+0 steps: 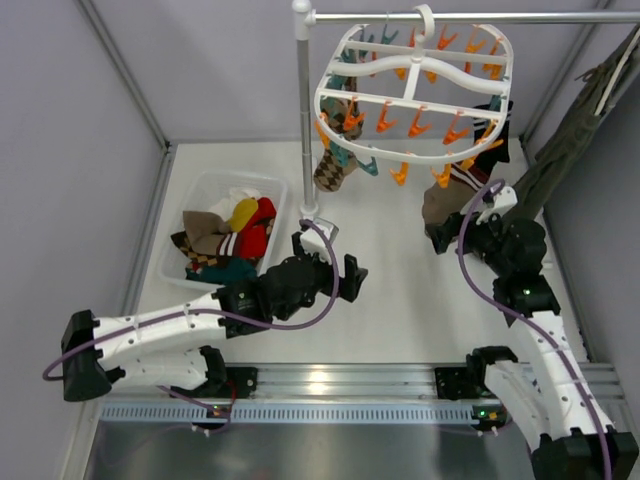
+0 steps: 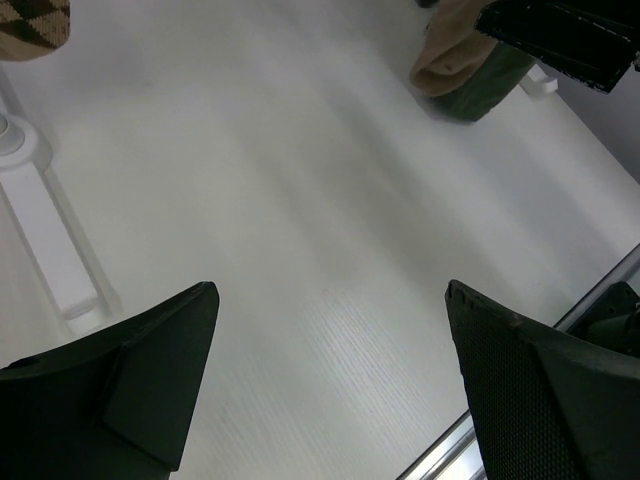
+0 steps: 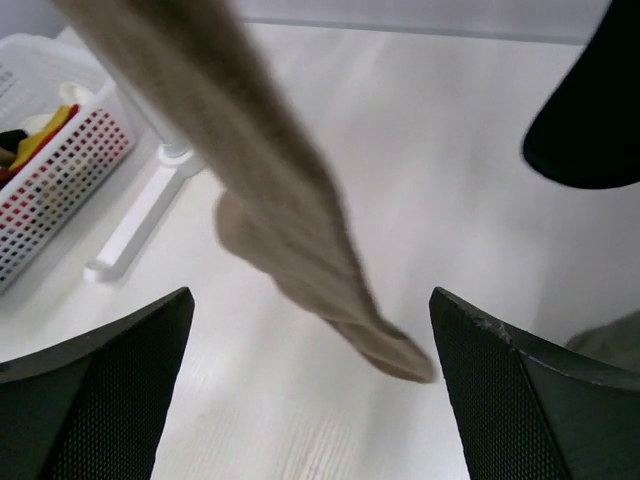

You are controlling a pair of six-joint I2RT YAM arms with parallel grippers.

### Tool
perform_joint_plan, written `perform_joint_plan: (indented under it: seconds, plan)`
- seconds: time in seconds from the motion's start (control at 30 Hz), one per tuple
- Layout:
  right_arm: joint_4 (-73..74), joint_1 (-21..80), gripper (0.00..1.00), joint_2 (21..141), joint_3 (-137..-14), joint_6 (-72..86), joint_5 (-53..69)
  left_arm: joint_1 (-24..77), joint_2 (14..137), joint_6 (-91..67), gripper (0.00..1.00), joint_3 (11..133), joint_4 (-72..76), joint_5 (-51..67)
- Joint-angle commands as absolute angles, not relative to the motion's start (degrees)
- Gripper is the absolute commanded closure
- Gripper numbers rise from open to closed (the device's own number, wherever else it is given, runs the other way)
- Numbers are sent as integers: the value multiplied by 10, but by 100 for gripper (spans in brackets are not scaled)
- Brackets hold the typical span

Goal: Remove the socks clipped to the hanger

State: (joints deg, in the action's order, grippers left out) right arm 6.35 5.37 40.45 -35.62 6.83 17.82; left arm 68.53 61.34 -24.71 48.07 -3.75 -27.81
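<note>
The white oval hanger with orange and teal clips hangs from the grey rail. An argyle sock hangs clipped at its left side; its toe shows in the left wrist view. A tan sock with a striped cuff hangs clipped at the front right. My right gripper is open at this sock's lower end. In the right wrist view the blurred tan sock hangs just ahead of the open right gripper. My left gripper is open and empty over the table, below the argyle sock.
A white basket with several removed socks stands at the left and shows in the right wrist view. The grey pole and its white base stand beside the left gripper. An olive-green garment hangs at the right.
</note>
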Motion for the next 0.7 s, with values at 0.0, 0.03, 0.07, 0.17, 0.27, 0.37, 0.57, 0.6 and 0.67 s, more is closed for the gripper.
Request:
perform_joint_plan:
  seconds: [0.0, 0.03, 0.07, 0.17, 0.27, 0.37, 0.57, 0.6, 0.67]
  plan:
    - [-74, 24, 5, 426, -348, 87, 350, 685, 597, -233, 2, 468, -38, -254]
    - [-83, 24, 7, 430, -345, 91, 355, 685, 598, -230, 1, 469, -39, -251]
    - [-88, 24, 9, 438, -345, 97, 355, 685, 596, -229, 1, 469, -38, -249]
    - [-100, 24, 16, 445, -343, 96, 346, 685, 595, -230, 1, 472, -39, -243]
    - [-107, 24, 25, 450, -338, 100, 359, 684, 593, -231, 1, 475, -39, -229]
    - [-120, 25, 30, 453, -327, 105, 363, 685, 588, -233, 2, 482, -38, -213]
    - [-127, 54, 64, 439, -310, 105, 335, 686, 564, -244, 1, 500, -51, -194]
    - [-127, 69, 69, 432, -307, 105, 326, 686, 562, -248, 1, 504, -56, -194]
    - [-134, 87, 75, 417, -291, 116, 295, 686, 552, -249, 2, 517, -74, -192]
